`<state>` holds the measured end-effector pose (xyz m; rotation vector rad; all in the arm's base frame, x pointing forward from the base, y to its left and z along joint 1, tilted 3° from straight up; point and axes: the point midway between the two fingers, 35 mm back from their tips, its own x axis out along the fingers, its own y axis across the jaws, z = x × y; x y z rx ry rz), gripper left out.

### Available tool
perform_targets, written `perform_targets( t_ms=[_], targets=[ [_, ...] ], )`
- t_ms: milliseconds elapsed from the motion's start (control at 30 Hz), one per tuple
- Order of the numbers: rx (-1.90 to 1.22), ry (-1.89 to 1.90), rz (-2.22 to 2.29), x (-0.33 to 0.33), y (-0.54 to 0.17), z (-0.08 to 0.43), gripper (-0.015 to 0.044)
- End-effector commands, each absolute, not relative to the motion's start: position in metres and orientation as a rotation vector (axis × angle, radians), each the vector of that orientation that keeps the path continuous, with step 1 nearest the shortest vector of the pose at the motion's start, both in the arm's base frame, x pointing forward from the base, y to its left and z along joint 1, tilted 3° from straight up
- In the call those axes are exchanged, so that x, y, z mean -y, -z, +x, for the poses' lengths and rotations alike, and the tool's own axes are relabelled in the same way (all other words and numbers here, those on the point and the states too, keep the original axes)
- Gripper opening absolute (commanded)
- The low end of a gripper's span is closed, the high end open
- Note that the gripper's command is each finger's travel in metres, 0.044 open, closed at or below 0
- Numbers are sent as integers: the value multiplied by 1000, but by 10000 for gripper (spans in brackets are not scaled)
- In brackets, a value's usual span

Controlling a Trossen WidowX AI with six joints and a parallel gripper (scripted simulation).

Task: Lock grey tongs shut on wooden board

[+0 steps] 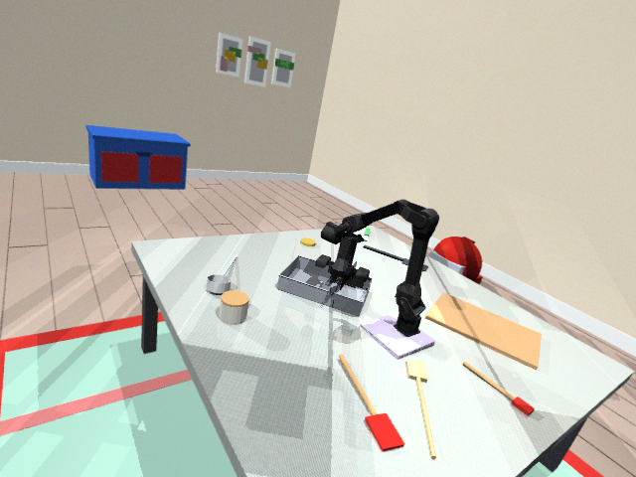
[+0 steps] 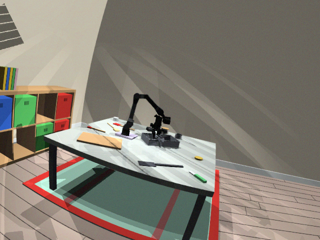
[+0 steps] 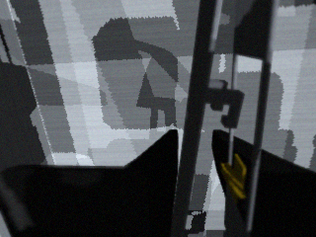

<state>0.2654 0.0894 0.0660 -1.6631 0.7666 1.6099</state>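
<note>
The slim grey tongs [image 1: 331, 296] [image 2: 160, 142] [image 3: 194, 123] lay across the grey rectangular roasting tin [image 1: 303, 293] [image 2: 170, 143] [image 3: 118, 109], their arms near each other but apart. In the top view, the flat tan wooden board [image 1: 482, 328] [image 2: 99, 140] lay to the right.
</note>
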Motion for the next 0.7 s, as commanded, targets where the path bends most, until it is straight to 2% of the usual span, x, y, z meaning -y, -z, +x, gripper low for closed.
perform_targets(
  t_ms=[0, 233, 433, 667],
  targets=[
    [-766, -1609, -1663, -89, -66, 265, 61],
    [-766, -1609, -1663, -89, -66, 265, 15],
    [-766, -1609, -1663, -89, -66, 265, -143],
    [-766, -1608, -1663, -90, -79, 268, -150]
  ],
)
